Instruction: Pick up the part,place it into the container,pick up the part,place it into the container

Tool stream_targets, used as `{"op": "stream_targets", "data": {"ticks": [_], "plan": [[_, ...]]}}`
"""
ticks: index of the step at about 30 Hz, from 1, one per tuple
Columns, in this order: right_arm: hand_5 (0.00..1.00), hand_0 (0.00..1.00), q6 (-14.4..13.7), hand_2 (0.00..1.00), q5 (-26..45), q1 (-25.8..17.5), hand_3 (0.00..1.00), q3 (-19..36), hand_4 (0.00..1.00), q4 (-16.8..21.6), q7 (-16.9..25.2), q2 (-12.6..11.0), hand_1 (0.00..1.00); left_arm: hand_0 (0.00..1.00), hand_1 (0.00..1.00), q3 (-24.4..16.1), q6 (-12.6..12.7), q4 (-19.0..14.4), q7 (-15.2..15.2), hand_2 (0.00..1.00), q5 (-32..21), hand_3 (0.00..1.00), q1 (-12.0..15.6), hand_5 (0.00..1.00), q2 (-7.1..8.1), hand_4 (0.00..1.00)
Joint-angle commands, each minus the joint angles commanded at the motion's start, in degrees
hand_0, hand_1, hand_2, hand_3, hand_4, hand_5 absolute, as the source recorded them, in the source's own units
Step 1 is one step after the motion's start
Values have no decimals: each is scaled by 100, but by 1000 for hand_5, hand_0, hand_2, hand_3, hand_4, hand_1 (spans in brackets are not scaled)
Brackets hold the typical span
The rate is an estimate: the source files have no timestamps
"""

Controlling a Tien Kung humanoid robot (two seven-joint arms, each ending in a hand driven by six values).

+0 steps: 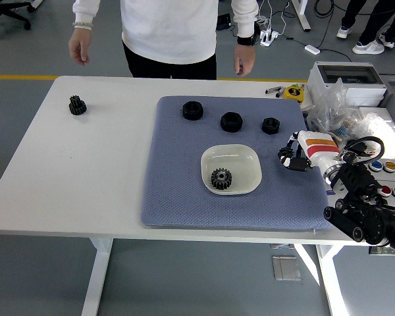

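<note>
A white bowl (243, 157) sits in the middle of the blue-grey mat (178, 191) with one black gear (221, 178) lying in it. Three black parts lie in a row on the mat behind the bowl: one (193, 110) at the left, one (231, 121) in the middle, one (270, 125) at the right. Another black gear (77, 105) rests on the bare table far to the left. My right hand (291, 155) hovers over the mat's right edge, right of the bowl, fingers loosely curled and holding nothing. The left arm is out of view.
A person in a white top stands at the far side, both hands hanging above the table edge. Grey boxes (345, 78), plastic bags (336, 108) and a panel of coloured buttons (390, 178) crowd the table's right end. A yellow item (293, 93) lies behind the mat.
</note>
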Motion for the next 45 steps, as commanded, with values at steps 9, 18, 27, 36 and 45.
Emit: {"op": "stream_targets", "data": {"ticks": [9, 18, 27, 36, 45], "plan": [[345, 2, -42, 295, -1074, 113, 437, 810, 655, 888, -104, -150, 150, 630, 633, -39, 16, 12, 6, 631, -1, 564, 46, 556, 29, 631], [345, 2, 780, 294, -2527, 439, 439, 772, 657, 2032, -244, -265, 152, 630, 633, -77, 37, 25, 8, 627, -21, 564, 94, 556, 65, 632], [346, 2, 1555, 292, -3408, 1061, 440, 52, 658, 2398, -151, 13, 151, 630, 633, -83, 72, 22, 18, 627, -56, 564, 87, 557, 111, 632], [356, 2, 2208, 295, -3873, 1373, 440, -210, 660, 1904, 5, 258, 151, 630, 633, -7, 132, 11, -8, 625, -156, 563, 85, 556, 151, 631], [373, 2, 2681, 296, -3745, 1622, 444, -347, 658, 2034, 154, 157, 152, 631, 632, -30, 130, 12, 0, 622, -134, 563, 81, 556, 173, 631]]}}
